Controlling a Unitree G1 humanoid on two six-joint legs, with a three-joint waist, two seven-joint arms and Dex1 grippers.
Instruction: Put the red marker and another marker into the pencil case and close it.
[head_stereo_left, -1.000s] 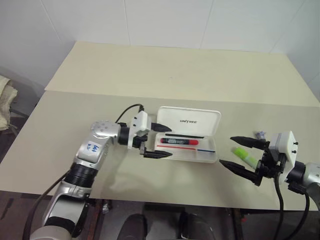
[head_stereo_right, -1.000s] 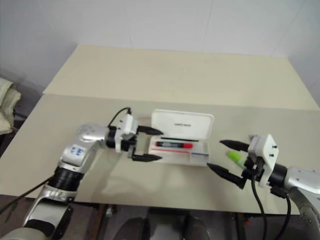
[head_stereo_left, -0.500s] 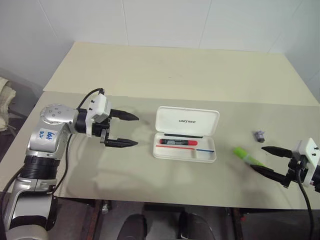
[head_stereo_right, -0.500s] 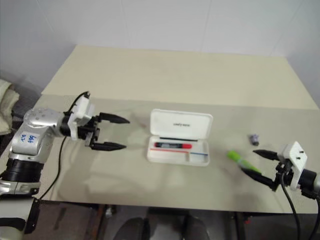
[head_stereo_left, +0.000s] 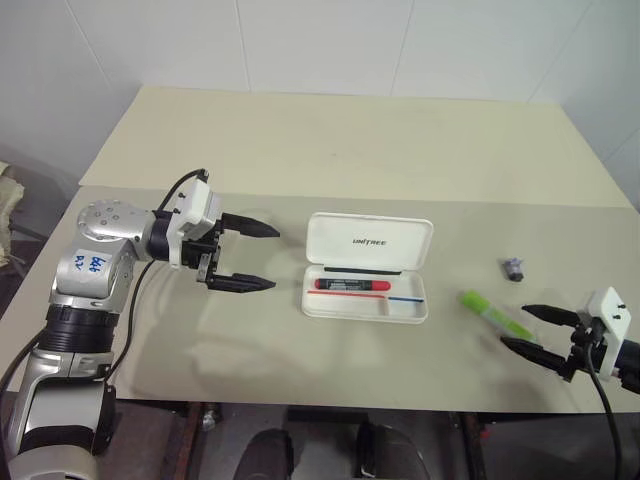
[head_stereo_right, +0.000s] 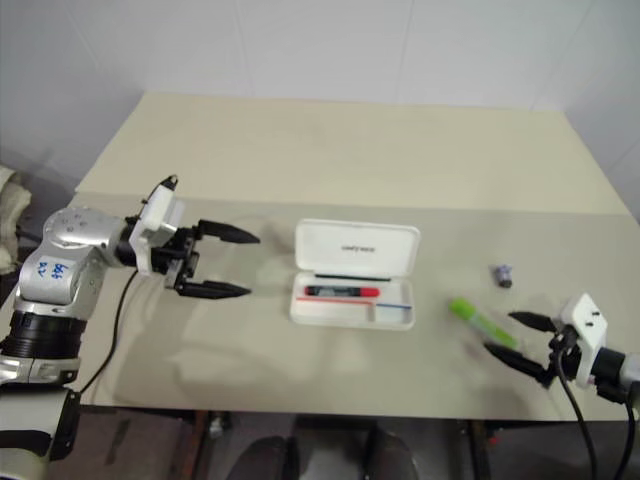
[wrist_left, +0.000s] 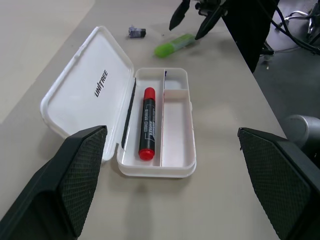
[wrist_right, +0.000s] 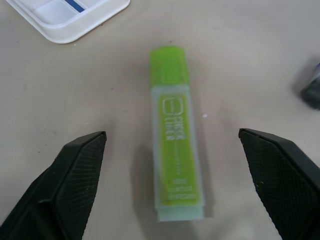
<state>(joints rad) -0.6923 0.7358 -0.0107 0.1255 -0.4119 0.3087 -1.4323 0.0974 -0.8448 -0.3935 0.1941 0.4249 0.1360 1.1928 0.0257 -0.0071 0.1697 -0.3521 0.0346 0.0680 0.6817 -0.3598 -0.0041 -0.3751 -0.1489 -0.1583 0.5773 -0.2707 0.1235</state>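
Left eye view: case (head_stereo_left: 367, 266) lying open mid-surface (head_stereo_left: 330, 150), red marker (head_stereo_left: 352, 284) resting inside. Left wrist view: left end effector (head_stereo_left: 247, 256) spreading wide, empty. Right wrist view: highlighter (wrist_right: 174, 129) lying between right end effector's (head_stereo_left: 536, 331) spread fingers (wrist_right: 72, 172), untouched.

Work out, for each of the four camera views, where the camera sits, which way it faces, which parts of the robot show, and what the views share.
Left eye and right eye: on the head, looking forward and down at the table; both arms show.
Left wrist: looks along the open left gripper at the pencil case holding the red marker.
Right wrist: looks along the open right gripper at the green highlighter.
Shared: case and highlighter.
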